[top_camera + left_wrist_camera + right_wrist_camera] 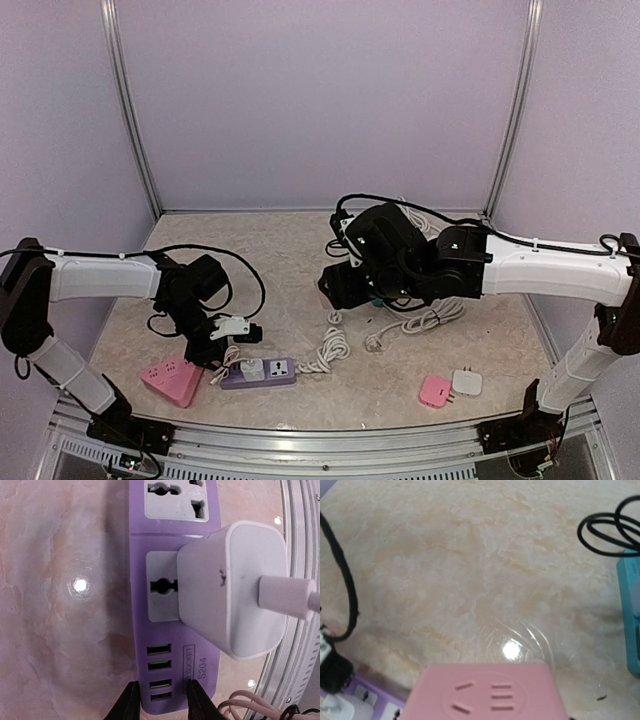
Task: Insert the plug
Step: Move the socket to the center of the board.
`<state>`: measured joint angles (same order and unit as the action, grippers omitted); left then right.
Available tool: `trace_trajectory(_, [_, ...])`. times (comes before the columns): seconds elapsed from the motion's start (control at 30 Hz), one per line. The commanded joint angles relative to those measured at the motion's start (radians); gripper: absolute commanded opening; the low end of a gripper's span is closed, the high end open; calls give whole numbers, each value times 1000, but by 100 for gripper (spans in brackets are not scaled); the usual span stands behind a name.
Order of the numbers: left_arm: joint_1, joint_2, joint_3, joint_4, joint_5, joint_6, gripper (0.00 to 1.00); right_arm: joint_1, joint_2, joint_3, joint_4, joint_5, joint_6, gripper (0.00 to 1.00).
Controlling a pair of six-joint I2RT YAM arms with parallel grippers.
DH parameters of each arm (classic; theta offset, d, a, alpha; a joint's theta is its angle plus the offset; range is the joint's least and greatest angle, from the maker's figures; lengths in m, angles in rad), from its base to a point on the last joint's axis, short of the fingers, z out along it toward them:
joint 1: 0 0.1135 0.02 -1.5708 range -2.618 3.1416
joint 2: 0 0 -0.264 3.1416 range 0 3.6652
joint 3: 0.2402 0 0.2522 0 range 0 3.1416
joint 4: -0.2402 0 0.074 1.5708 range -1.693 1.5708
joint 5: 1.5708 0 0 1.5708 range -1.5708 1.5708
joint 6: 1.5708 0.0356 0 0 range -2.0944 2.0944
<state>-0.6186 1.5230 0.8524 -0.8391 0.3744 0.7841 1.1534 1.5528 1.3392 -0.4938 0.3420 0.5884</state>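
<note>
A purple power strip (170, 630) (260, 373) lies near the front edge with a white plug (235, 590) seated in its middle socket. My left gripper (164, 700) (213, 350) hovers over the strip's USB end. Its jaws are narrowed but apart: one finger sits at the strip's left edge, the other over its face. In the right wrist view a pink plug block (485, 692) with a socket face fills the space between the jaws of my right gripper (485, 705) (340, 285). It is held above the table, and the fingers are hidden behind it.
A pink triangular adapter (172, 380) lies left of the strip. A pink adapter (435, 390) and a white adapter (466, 381) sit at front right. White cable coils (330, 348) lie mid-table. A teal block (631, 615) and black cable (610, 530) lie near the right gripper.
</note>
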Motion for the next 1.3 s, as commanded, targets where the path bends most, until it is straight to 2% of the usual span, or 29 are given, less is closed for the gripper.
trace_trajectory(0.0, [-62, 45, -10, 75, 27, -50, 30, 0, -20, 25, -35, 20, 49, 0])
trace_trajectory(0.27, [-78, 84, 32, 86, 44, -57, 31, 7, 5, 31, -67, 3, 99, 0])
trace_trajectory(0.37, [-55, 44, 20, 74, 53, -37, 35, 9, 41, 72, -89, -8, 104, 0])
trace_trajectory(0.5, [24, -28, 13, 70, 59, -33, 41, 12, 131, 165, -118, -51, 106, 0])
trace_trajectory(0.67, [162, -141, -26, 41, 98, 7, 52, 24, 295, 334, -175, -106, 92, 0])
trace_trajectory(0.77, [185, -201, -88, 69, 80, 21, 53, 29, 397, 438, -212, -146, 82, 0])
trace_trajectory(0.93, [140, -224, -202, 158, 59, 34, 50, 31, 504, 535, -235, -198, 112, 0])
trace_trajectory(1.1, [3, -190, -234, 221, -5, 16, 47, 33, 475, 480, -219, -185, 141, 0])
trace_trajectory(1.27, [-25, -137, -231, 234, -17, 24, 43, 36, 422, 397, -194, -168, 170, 0])
